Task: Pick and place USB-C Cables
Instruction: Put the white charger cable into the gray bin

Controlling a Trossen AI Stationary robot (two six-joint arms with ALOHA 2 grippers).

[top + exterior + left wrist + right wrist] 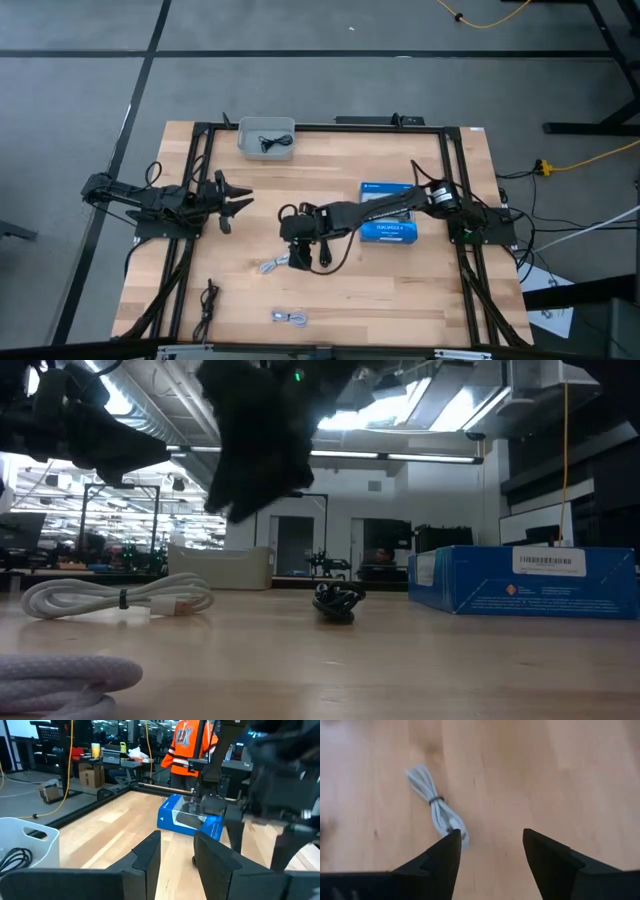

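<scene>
A silvery-grey USB-C cable bundle (272,266) (437,807) lies flat on the table near its middle. My right gripper (293,258) (490,855) hangs open just above and beside it, slanting down, touching nothing. A second silvery cable (290,318) and a black cable (209,298) lie toward the near edge. Another black bundle (338,602) rests on the table in front of the blue box. One black cable (268,142) lies in the grey bin (246,132). My left gripper (243,199) (177,855) waits open and level at the table's left.
The flat blue box (390,215) (190,817) lies right of centre, under my right arm. The grey bin stands at the far edge. A black frame runs round the table. Bare wood lies between the cables. Someone in orange (190,742) stands beyond the table.
</scene>
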